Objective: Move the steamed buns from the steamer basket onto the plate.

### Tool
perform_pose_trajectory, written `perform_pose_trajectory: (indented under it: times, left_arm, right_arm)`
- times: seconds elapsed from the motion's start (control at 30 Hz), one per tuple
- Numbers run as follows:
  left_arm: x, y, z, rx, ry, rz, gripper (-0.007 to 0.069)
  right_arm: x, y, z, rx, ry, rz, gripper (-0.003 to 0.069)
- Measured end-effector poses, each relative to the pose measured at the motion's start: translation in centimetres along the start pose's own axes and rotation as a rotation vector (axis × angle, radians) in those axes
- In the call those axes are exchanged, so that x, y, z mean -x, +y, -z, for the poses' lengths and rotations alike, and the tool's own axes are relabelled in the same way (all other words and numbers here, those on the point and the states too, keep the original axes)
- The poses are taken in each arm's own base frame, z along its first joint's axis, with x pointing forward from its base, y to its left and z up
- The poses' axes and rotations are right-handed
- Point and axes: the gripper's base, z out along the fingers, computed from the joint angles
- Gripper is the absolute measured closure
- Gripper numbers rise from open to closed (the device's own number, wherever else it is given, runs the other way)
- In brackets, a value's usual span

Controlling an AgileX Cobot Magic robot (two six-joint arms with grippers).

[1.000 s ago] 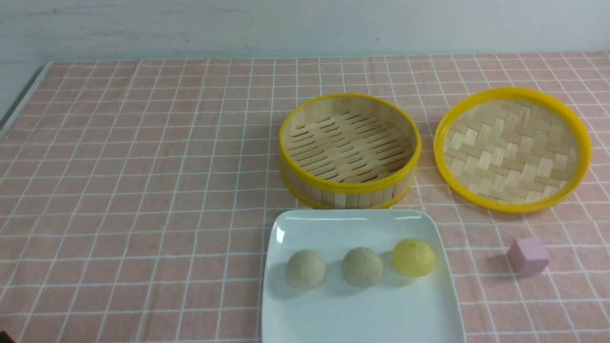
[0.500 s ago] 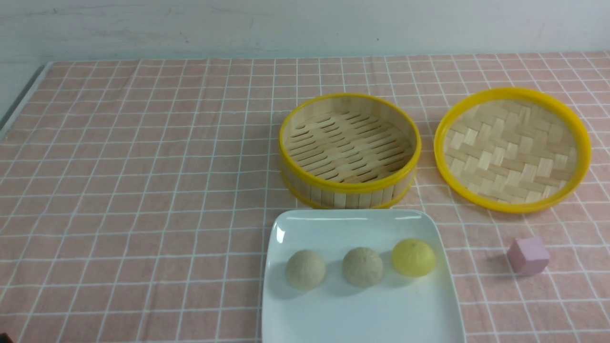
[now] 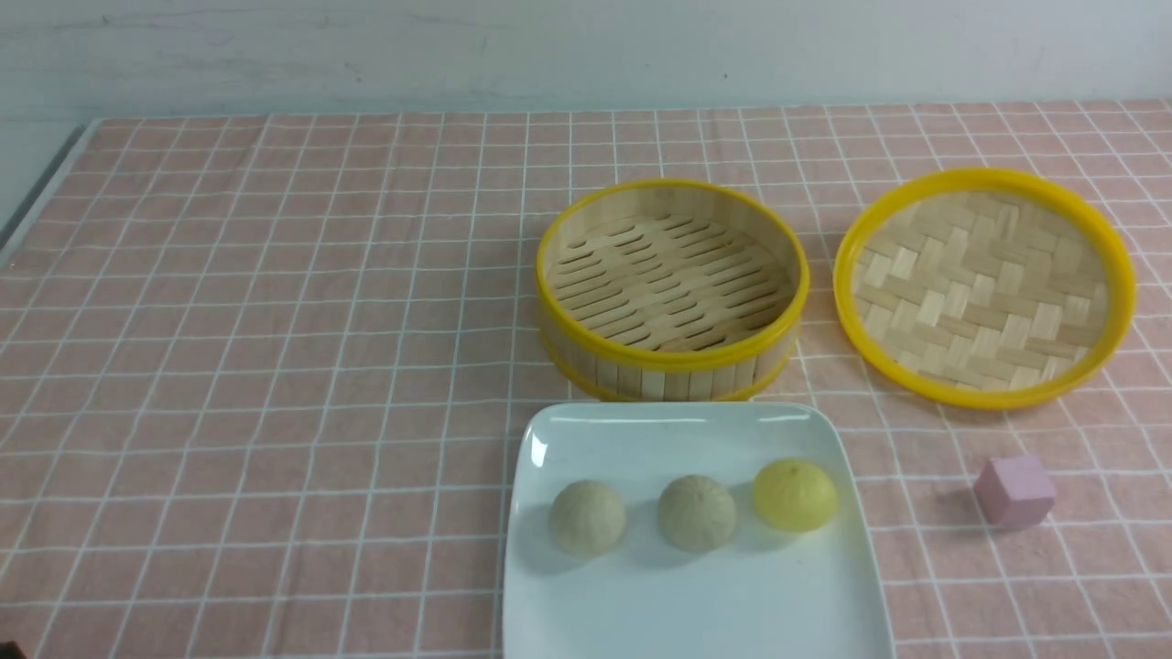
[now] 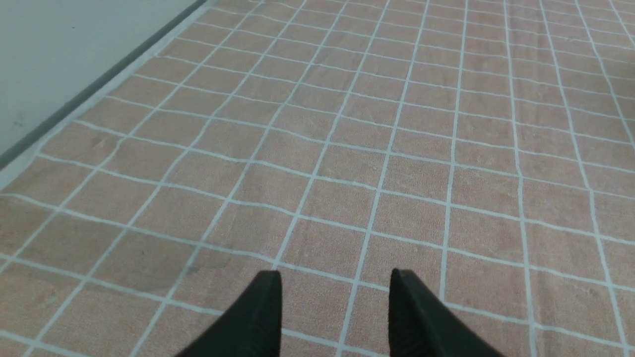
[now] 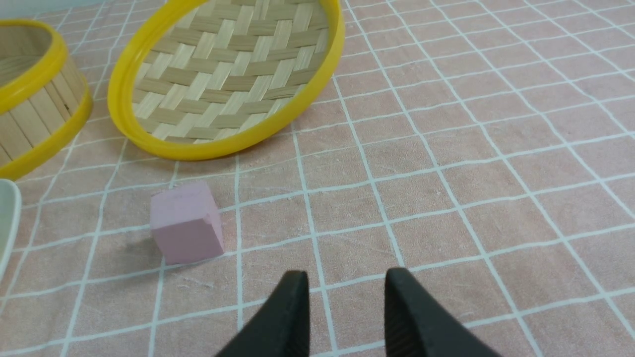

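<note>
Front view alone shows the two pale beige steamed buns (image 3: pixel 587 518) (image 3: pixel 697 513) on the glossy white rounded-square plate (image 3: pixel 696 604), a bright yellow bun (image 3: pixel 795 495) at their 3 o'clock; the round bamboo steamer basket (image 3: pixel 671 288) at the plate's 12 o'clock holds nothing. Right wrist view shows the right end effector (image 5: pixel 346 282) released, its jaws apart over the checked pink cloth on the desk (image 5: pixel 446 198), near a small pink cube (image 5: pixel 186 228) and flat woven-bamboo lid (image 5: pixel 225 69). Left wrist view shows only cloth and the left end effector (image 4: pixel 336 280), jaws apart, grasping nothing.

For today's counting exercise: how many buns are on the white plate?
3, in a row on the plate: a beige bun at the left, another beige bun in the middle, a yellow bun at the right. None looks hidden.
</note>
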Motion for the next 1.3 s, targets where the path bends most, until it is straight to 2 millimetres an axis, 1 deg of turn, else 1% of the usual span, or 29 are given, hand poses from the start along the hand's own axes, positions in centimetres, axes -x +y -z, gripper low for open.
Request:
perform_pose_trajectory:
  times: [0.33, 1.3]
  left_arm:
    - [-0.05, -0.28, 0.01, -0.031, 0.007, -0.045, 0.0298]
    - [-0.05, -0.3, 0.02, -0.033, 0.007, -0.047, 0.0298]
  right_arm:
    - [0.0, 0.0, 0.0, 0.0, 0.0, 0.0, 0.0419]
    - [0.0, 0.0, 0.0, 0.0, 0.0, 0.0, 0.0419]
